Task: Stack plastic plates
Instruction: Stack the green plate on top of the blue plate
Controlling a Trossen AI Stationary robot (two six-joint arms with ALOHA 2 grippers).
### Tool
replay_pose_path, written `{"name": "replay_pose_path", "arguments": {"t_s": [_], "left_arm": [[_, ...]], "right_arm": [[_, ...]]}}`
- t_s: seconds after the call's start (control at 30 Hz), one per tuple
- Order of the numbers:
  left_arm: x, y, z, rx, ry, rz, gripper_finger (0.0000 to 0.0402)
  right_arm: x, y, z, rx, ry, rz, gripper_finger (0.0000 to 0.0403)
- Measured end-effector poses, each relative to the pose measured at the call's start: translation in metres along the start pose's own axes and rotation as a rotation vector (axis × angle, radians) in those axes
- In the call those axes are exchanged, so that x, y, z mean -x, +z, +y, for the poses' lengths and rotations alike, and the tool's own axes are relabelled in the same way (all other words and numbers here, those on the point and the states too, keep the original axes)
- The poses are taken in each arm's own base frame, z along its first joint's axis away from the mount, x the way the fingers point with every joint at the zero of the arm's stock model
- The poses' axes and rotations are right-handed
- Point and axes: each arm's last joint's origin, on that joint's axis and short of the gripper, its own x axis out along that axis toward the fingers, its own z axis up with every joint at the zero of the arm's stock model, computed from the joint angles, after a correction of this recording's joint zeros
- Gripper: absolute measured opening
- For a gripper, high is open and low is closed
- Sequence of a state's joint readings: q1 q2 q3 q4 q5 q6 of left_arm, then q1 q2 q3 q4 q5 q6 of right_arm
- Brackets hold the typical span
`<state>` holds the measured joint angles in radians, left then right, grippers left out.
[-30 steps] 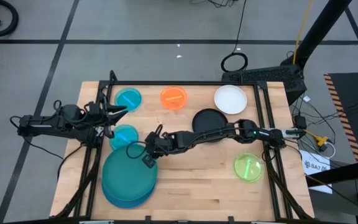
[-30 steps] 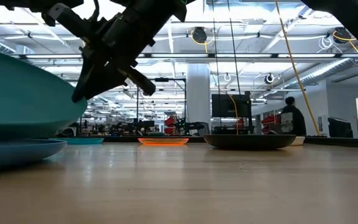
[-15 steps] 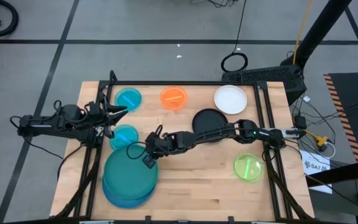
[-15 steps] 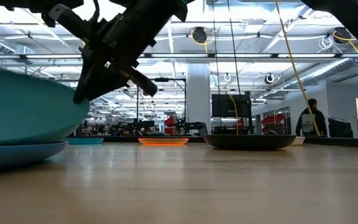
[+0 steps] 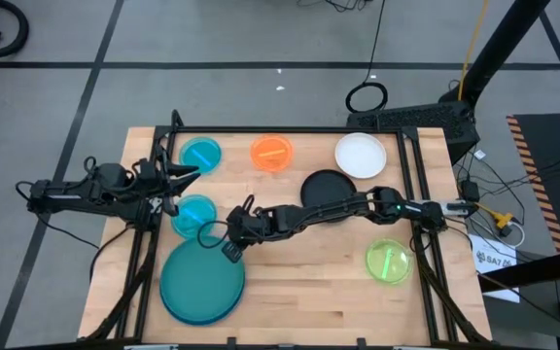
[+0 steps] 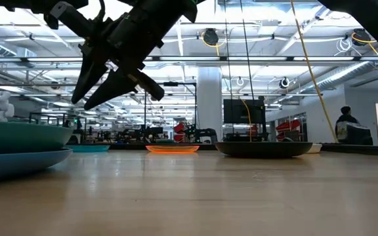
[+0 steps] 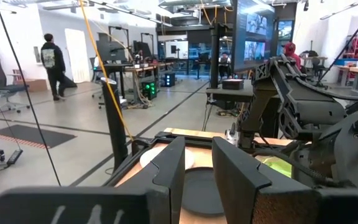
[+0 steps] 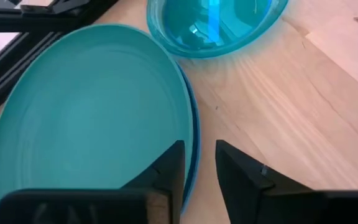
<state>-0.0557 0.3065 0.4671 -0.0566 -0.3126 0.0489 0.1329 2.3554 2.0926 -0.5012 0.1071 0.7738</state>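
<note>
While the teal plate is lying nested on the blue plate at the table's front left, six plates are waiting unstacked, the right gripper is hovering open by the pair, and the left gripper is idling slightly parted.

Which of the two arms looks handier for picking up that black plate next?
Probably the right. Its open gripper hangs beside the teal plate, and its arm stretches right over the black plate. The left gripper waits at the table's far left edge, farther from it.
</note>
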Motion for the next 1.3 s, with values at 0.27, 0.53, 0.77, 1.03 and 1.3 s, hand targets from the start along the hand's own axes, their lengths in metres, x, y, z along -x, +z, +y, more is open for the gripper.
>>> {"name": "replay_pose_path", "arguments": {"t_s": [0.27, 0.53, 0.77, 1.03, 1.3], "left_arm": [[0.0, 0.0, 0.0, 0.006, 0.0, 0.0, 0.0088], [0.0, -0.001, 0.0, 0.011, -0.001, 0.015, 0.0088], [0.0, -0.002, 0.0, 0.019, -0.001, 0.021, 0.0088], [0.0, -0.002, 0.0, 0.021, -0.001, 0.021, 0.0088], [0.0, -0.002, 0.0, 0.021, -0.001, 0.021, 0.0088]], "right_arm": [[0.0, 0.001, -0.001, 0.075, -0.018, -0.019, 0.0097], [0.0, -0.004, -0.008, 0.233, -0.209, -0.074, 0.0066], [-0.017, -0.022, -0.02, 0.239, -0.22, -0.084, 0.0009], [-0.025, -0.037, -0.009, 0.243, -0.121, -0.17, 0.0005], [-0.033, -0.054, -0.007, 0.232, -0.066, -0.211, 0.0001]]}}
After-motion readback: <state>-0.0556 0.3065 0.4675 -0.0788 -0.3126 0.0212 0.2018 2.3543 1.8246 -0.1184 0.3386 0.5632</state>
